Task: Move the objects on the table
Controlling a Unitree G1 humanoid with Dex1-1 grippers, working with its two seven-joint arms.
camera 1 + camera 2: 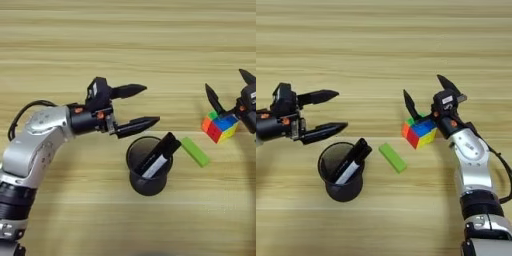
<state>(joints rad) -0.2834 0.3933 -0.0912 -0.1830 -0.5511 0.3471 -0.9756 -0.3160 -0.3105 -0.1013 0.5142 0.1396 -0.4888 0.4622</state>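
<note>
Under right tool (426,95): puzzle cube (419,131), rigid, light, slick; pinch opposite flat faces.
Right tool: fingers apart, above cube.
Left tool (141,106): fingers apart, idle.

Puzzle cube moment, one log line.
right gripper open over multicoloured puzzle cube | left gripper open, empty | lime-green rectangular block on table

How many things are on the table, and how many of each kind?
Puzzle cube: 1
Green block: 1
Mesh cup: 1
Marker, standing in the cup: 2
Total: 5
Both tools are open: the left tool is near the cup, the right tool is at the cube.
</note>
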